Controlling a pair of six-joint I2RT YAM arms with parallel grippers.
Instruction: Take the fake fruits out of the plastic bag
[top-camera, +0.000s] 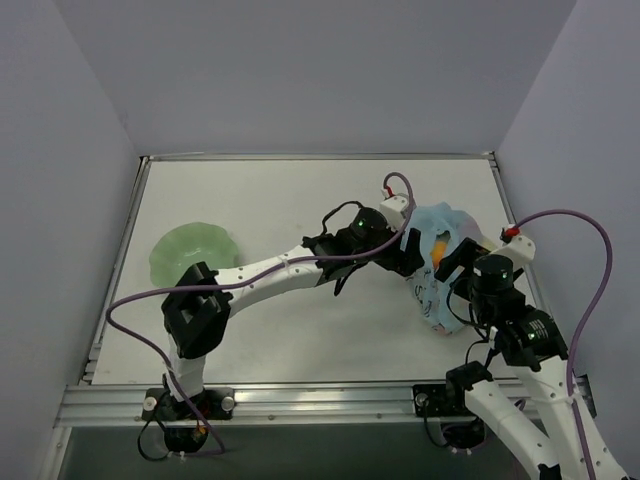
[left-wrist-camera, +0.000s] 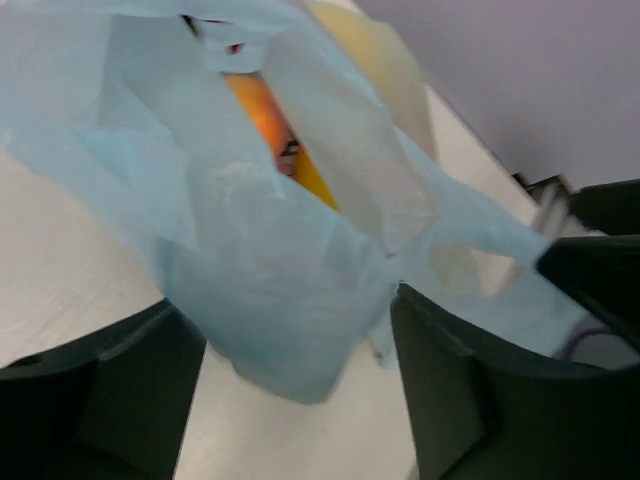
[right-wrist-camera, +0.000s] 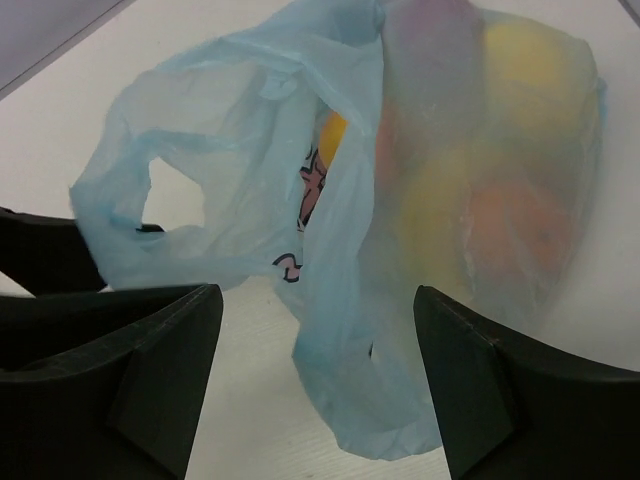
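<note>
Plastic bag: one. Green plate: one. Fake fruits, blurred through the bag: at least three, exact count unclear.

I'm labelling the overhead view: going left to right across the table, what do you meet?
Pale green plate → left end effector → plastic bag. The right end effector overlaps the bag, so I leave it out.

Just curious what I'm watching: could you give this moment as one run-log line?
left jaws: open, plastic bag fold between | right jaws: open, bag between | fake fruits: inside bag, none seen outside
</note>
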